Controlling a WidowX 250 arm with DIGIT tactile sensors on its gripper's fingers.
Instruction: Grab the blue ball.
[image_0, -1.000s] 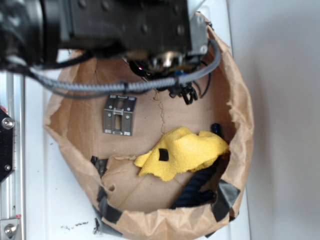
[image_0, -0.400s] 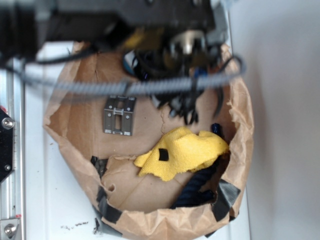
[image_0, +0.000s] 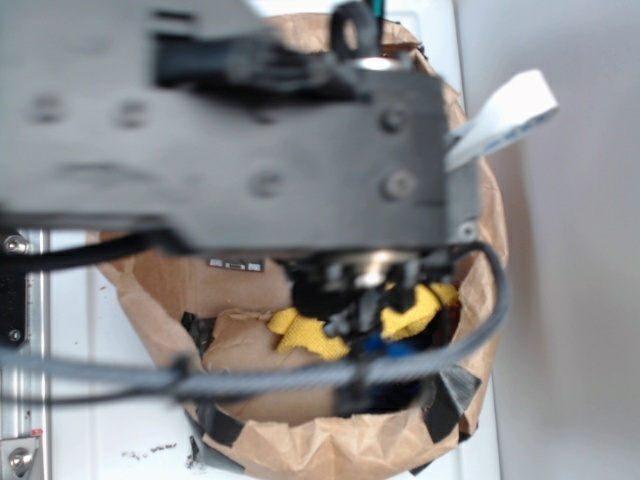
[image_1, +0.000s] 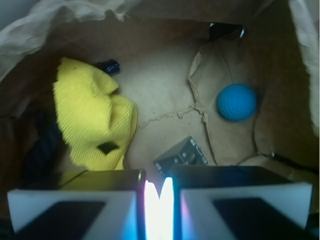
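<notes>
In the wrist view, a dark rope (image_1: 42, 145) lies at the far left against the wall of the paper bag (image_1: 165, 120). Beside it, the yellow cloth (image_1: 92, 117) spreads over the bag's floor, with a small dark square patch near its lower edge. A small dark object (image_1: 107, 65) pokes out just past the cloth's upper corner. Toward the middle, the grey bracket (image_1: 181, 156) lies flat on the brown paper, just above the gripper (image_1: 159, 207). The gripper's two white-edged fingers (image_1: 75, 207) fill the bottom of this view and stand nearly together, with only a narrow bright slit between them and nothing held there. Further right, the ball (image_1: 237, 102) rests on the bag floor in a pocket edged by a torn paper flap, well apart from the cloth and from the gripper and untouched.

In the exterior view, the arm (image_0: 230, 130) is blurred and covers most of the bag (image_0: 470, 400) from the left edge to past the middle. Below it, a strip of the bracket (image_0: 236, 265) shows, then parts of the cloth (image_0: 300, 335) and a bit of blue (image_0: 378, 345) under the gripper's end, too blurred to name. A grey cable (image_0: 300, 378) loops across the bag's lower part. Black tape patches (image_0: 450, 395) hold the rim on the right. The ball itself is hidden in this view.
</notes>
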